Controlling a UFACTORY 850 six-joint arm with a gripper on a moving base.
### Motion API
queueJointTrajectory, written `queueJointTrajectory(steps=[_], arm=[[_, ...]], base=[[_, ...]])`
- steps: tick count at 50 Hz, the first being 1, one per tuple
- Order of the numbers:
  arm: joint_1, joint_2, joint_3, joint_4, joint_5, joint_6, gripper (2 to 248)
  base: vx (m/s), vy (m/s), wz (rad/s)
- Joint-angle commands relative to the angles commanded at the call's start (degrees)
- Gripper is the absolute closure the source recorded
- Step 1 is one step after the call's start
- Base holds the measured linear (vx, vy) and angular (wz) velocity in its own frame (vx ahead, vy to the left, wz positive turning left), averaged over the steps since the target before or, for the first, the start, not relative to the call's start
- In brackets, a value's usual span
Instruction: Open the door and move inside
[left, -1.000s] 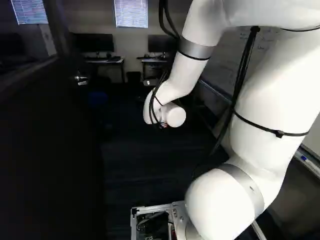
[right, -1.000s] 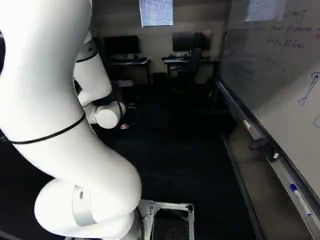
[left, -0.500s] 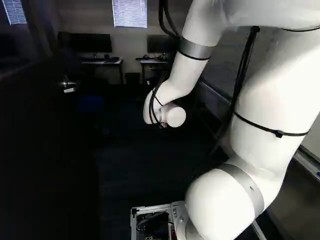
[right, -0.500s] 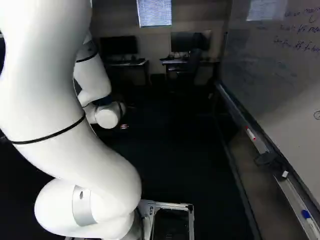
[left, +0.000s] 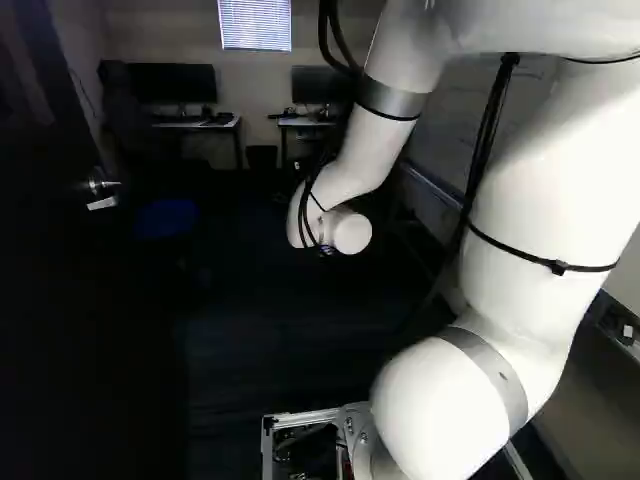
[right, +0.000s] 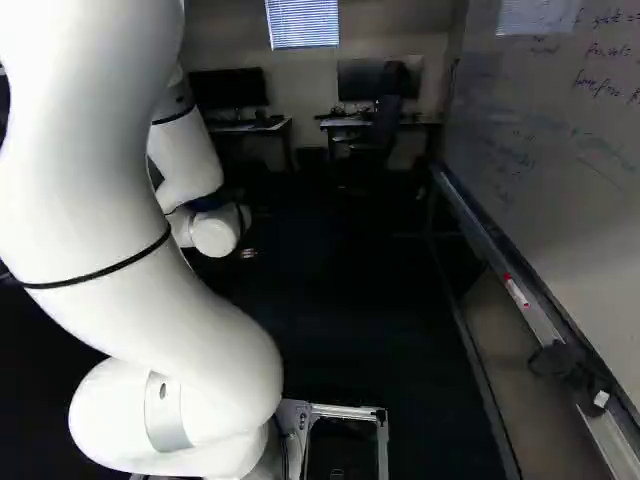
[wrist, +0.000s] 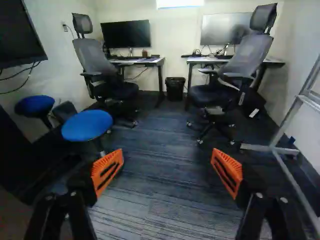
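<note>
My gripper (wrist: 167, 169) is spread and empty, aimed ahead over the floor (wrist: 160, 125), and the door (left: 85, 320) — swung open, I judge — lies off to its left, handle (left: 102, 185) included, so I'd drive straight in.

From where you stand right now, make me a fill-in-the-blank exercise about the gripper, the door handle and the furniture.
With its fingers wide apart, the black two-fingered gripper with orange pads is ____.
The two low stools have round seats coloured ____.
The small black waste bin stands ____ the two white-topped desks.
The silver metal handle on the dark door shows in the ____ base view.

Missing words: open; blue; between; left.
</note>
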Motion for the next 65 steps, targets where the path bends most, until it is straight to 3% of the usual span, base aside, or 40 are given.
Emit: queueJointTrajectory(steps=[65], arm=[[0.00, 0.00, 0.00, 0.00, 0.00, 0.00, 3]], base=[[0.248, 0.002, -0.025]])
